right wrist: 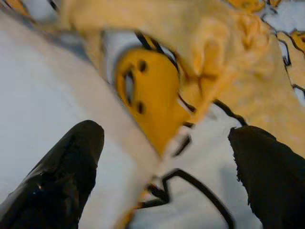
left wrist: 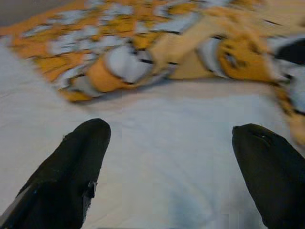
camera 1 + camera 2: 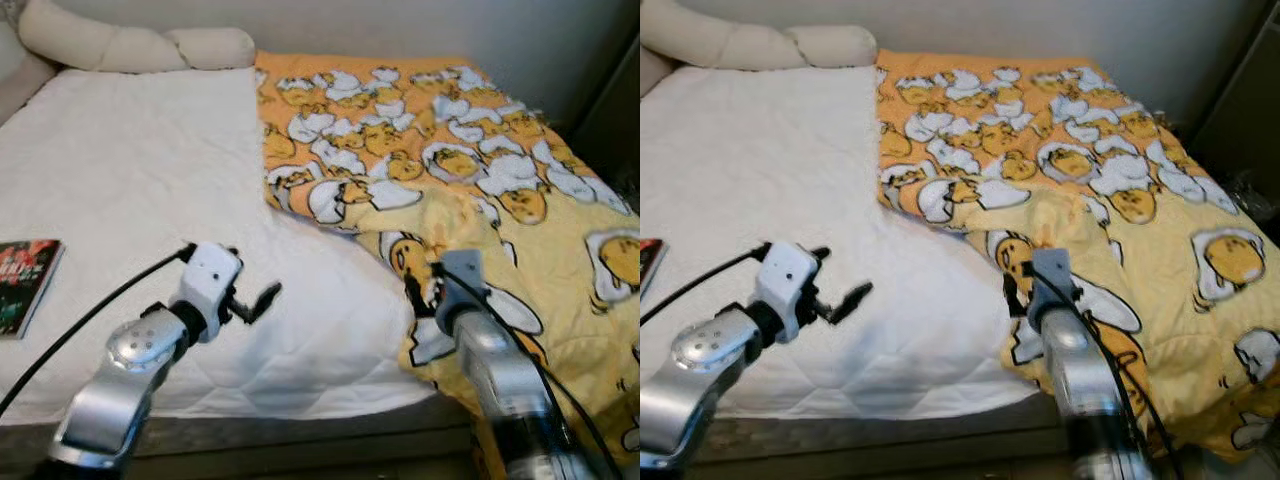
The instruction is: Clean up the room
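Plainly, the left gripper (image 3: 262, 298) was held over the bare white mattress (image 3: 130, 190) near its front edge, its two black fingers (image 2: 71, 171) spread wide with nothing between them, only quilted white surface beneath. The right gripper (image 1: 162, 176) was likewise spread wide and held nothing; it was poised at the folded-back edge of the yellow egg-print blanket (image 3: 480, 170), one finger over the white mattress and the other over the blanket, where a round yellow cartoon figure was printed. The blanket was spread over the right half of the bed, reaching from the head edge to the front right corner and spilling over the front edge. A long cream pillow (image 3: 120, 45) was laid along the head edge. A book (image 3: 25, 280) was seen at the left edge of the mattress. Open white mattress was left between the two grippers.
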`<state>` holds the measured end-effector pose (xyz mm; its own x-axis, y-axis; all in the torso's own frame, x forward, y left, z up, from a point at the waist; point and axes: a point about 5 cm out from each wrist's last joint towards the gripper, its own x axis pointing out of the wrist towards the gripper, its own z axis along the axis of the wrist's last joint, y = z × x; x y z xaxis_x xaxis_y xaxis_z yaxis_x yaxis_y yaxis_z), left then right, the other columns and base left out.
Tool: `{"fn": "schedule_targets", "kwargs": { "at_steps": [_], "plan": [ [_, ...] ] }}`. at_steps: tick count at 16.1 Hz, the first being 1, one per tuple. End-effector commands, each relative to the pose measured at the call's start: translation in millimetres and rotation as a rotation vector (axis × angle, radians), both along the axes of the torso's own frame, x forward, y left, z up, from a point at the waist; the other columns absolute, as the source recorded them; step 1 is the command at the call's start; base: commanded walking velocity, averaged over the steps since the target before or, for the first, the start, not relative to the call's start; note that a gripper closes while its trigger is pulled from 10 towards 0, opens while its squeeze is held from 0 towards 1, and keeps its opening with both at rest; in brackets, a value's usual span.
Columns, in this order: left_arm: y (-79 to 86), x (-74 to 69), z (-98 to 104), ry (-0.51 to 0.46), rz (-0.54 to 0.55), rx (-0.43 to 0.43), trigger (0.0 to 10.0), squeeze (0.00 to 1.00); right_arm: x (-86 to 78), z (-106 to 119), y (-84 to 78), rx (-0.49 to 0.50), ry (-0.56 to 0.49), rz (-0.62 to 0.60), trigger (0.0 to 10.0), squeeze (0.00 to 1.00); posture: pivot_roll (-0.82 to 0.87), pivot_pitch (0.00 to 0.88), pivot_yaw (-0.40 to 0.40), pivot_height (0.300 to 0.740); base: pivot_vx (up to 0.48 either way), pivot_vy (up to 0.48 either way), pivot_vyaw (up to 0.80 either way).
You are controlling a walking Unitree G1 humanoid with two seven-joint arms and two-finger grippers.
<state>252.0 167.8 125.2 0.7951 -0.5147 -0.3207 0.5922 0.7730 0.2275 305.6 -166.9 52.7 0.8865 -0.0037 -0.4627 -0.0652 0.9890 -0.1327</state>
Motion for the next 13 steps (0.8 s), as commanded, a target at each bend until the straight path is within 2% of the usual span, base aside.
{"fn": "schedule_targets", "kwargs": {
  "at_steps": [1, 2, 3, 7, 9, 10, 11, 12, 13],
  "plan": [
    [-4.8, -2.3, 4.2, 0.013, -0.074, 0.008, 10.0, 0.0, 5.8, -5.0, -0.7, -0.068, 0.039, 0.018, 10.0, 0.29, -0.02, 0.0, -0.021, 0.74, 0.0, 0.0, 0.0],
    [-4.2, -4.2, 3.9, 0.029, -0.11, 0.025, 10.0, 0.0, 11.0, -7.3, -1.0, -0.095, 0.053, 0.017, 10.0, 0.29, -0.01, 0.0, -0.023, 0.74, 0.0, 0.0, 0.0],
    [-3.5, -5.6, 4.6, 0.042, -0.135, 0.034, 10.0, 0.0, 14.7, -9.8, -3.1, -0.141, 0.075, 0.011, 10.0, 0.0, 0.0, 0.0, -0.027, 0.74, 0.0, 0.0, 0.0],
    [0.0, -16.4, 5.6, 0.108, -0.241, 0.07, 10.0, 0.0, 26.0, -16.2, -7.9, -0.202, 0.127, -0.012, 10.0, 0.0, 0.01, 0.0, -0.024, 0.74, 0.0, 0.0, 0.0],
    [1.4, -21.4, 5.3, 0.125, -0.26, 0.084, 10.0, 0.0, 27.3, -18.5, -13.1, -0.275, 0.154, -0.007, 10.0, 0.0, 0.02, 0.0, -0.022, 0.74, 0.0, 0.0, 0.0],
    [1.7, -23.8, 6.0, 0.135, -0.267, 0.084, 10.0, 0.0, 27.1, -19.5, -14.4, -0.293, 0.162, -0.002, 4.8, 0.0, 0.03, 0.0, -0.017, 0.74, 0.0, 0.0, 0.0],
    [1.5, -26.7, 6.1, 0.151, -0.279, 0.079, 10.0, 0.0, 25.5, -22.1, -15.1, -0.298, 0.18, 0.007, 3.5, 0.0, 0.03, 0.0, -0.016, 0.74, 0.0, 0.0, 0.0],
    [1.5, -27.9, 6.2, 0.158, -0.285, 0.078, 10.0, 0.0, 25.0, -23.2, -15.3, -0.3, 0.186, 0.008, 3.5, 0.0, 0.03, 0.0, -0.016, 0.74, 0.0, 0.0, 0.0],
    [1.3, -30.1, 6.5, 0.166, -0.294, 0.08, 10.0, 0.0, 23.9, -24.9, -17.4, -0.292, 0.193, -0.007, 0.7, 0.0, 0.03, 0.0, -0.016, 0.74, 0.0, 0.0, 0.0]
  ]
}}
